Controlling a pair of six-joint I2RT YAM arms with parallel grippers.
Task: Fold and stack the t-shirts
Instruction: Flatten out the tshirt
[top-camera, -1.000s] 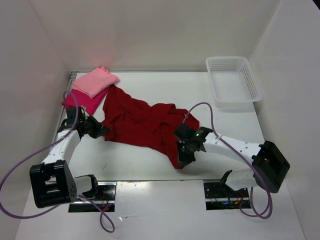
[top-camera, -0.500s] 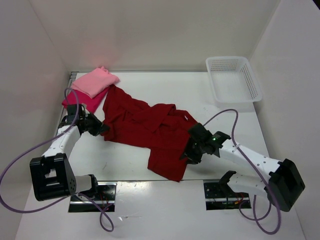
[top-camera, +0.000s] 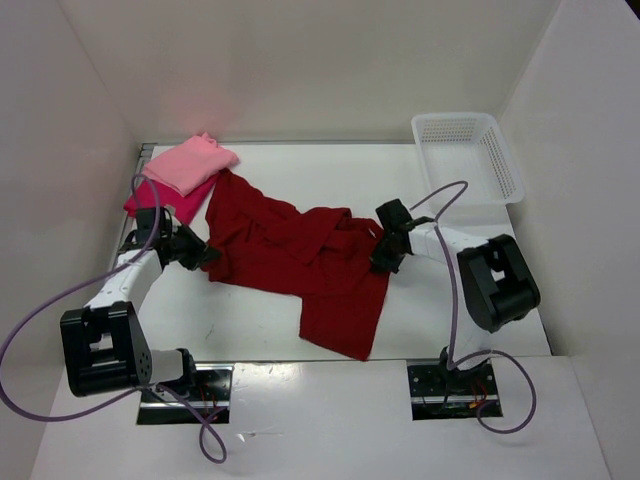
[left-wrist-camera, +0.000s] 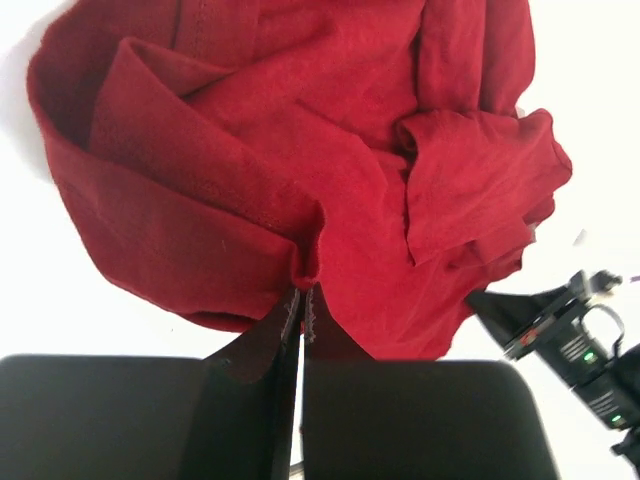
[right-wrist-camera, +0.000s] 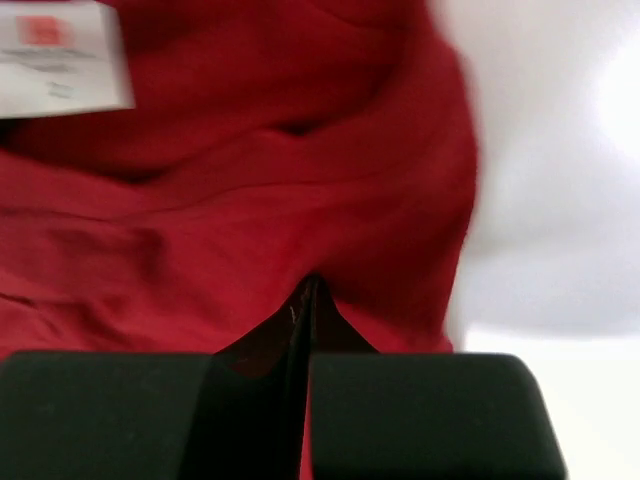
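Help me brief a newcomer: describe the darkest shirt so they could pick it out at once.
On the white table, look at the middle. The dark maroon shirt lies there crumpled, the left gripper pinching its left edge. Unlike the light pink shirt and magenta shirt stacked folded at the far left, it is unfolded and darker.

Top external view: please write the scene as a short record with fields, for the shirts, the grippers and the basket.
dark maroon t-shirt: crumpled at mid-table, unfolded
light pink t-shirt: folded, on top of magenta t-shirt, far left
left gripper: shut on maroon shirt's left edge
right gripper: shut on its right edge
white basket: far right, empty
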